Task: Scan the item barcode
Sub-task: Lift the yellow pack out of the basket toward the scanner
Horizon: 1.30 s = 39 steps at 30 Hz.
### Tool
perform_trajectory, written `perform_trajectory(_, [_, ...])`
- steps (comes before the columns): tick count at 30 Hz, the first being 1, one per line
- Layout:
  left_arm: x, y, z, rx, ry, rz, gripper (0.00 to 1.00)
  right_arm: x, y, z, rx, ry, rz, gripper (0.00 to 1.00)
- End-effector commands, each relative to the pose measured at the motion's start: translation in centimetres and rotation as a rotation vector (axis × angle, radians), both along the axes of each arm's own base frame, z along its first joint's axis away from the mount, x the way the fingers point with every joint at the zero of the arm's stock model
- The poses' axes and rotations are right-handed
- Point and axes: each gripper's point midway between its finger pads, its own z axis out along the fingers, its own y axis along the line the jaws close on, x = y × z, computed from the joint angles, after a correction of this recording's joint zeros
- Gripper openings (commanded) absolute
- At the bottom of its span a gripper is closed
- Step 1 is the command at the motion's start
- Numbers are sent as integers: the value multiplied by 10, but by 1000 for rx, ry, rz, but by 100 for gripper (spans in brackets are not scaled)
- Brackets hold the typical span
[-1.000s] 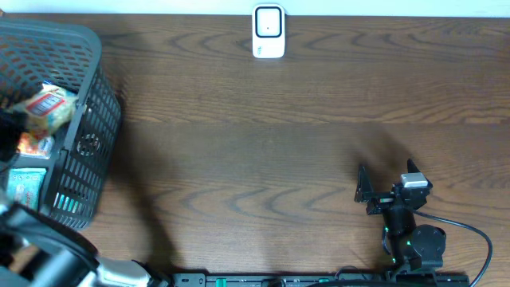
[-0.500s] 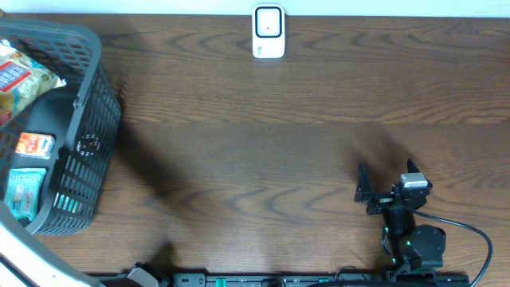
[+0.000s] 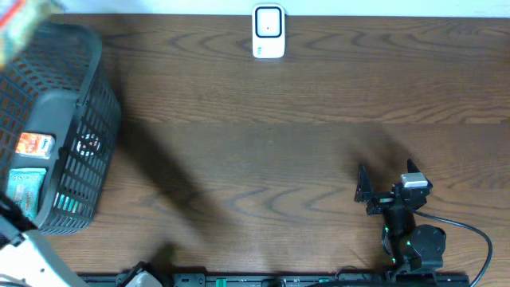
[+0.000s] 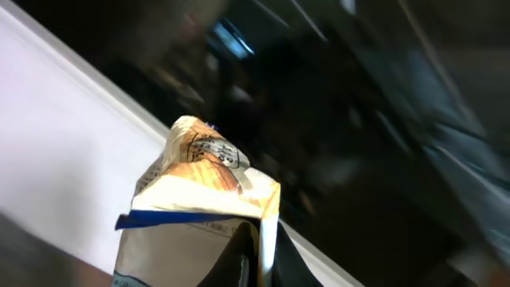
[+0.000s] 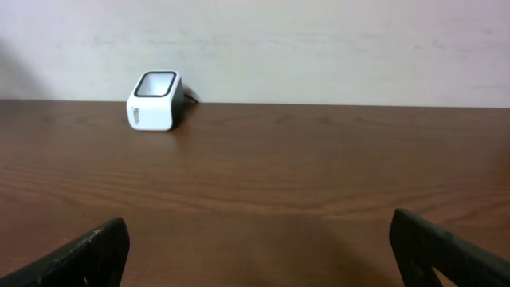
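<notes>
Left gripper [image 4: 256, 249] pinched narrow on the lower edge of a snack packet [image 4: 199, 191]. The packet stands up from its fingers and shows as a blur over the far corner of the basket [image 3: 88, 119]. 2 packs [image 3: 34, 145] lie inside the basket. Right gripper [image 5: 263, 255] spread wide, holding nothing, low over the table [image 5: 319, 175]. Scanner [image 5: 154, 100] well ahead of it, to its left.

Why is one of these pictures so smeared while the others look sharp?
Left wrist view: the background is streaked, likely motion blur from a fast swing, while the snack packet stays fairly crisp. Overhead view: table and scanner sharp, the packet smeared in the top-left corner, the left arm smeared at the lower left, and a soft shadow across the wood. Right wrist view: steady and clear.
</notes>
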Motion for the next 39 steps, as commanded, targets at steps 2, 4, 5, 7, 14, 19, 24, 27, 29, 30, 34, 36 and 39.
perform_trajectory(2, [23,-67,-2,-28,21,-261,8,0,-1,-1,10,4,-4,99])
perform_trajectory(4, [35,-99,-11,-13,44,-367,7,0,-1,-1,10,4,-4,99])
perform_trajectory(5, [41,-115,-18,-7,62,-419,7,0,-1,-1,10,4,-4,99])
perform_trajectory(7, [52,-147,-33,9,100,-519,7,0,-1,-1,10,4,-4,99])
perform_trajectory(14, [89,-250,-110,58,280,-809,8,0,-1,-1,10,4,-4,99])
perform_trajectory(19, [118,-304,-174,36,435,-883,7,0,-1,-1,10,4,-4,99])
perform_trajectory(24, [138,-352,-248,76,580,-909,8,0,-1,-1,10,4,-4,99])
perform_trajectory(27, [148,-371,-293,93,674,-874,7,0,-1,-1,10,4,-4,99])
perform_trajectory(29, [153,-382,-323,109,731,-850,7,0,-1,-1,10,4,-4,99])
perform_trajectory(30, [154,-386,-336,117,755,-841,7,0,-1,-1,10,4,-4,99])
perform_trajectory(34, [159,-407,-373,135,783,-853,8,0,-1,-1,10,4,-4,99])
perform_trajectory(36, [160,-416,-386,141,785,-867,8,0,-1,-1,10,4,-4,99])
perform_trajectory(39, [159,-423,-396,147,795,-878,15,0,-1,-1,10,4,-4,99])
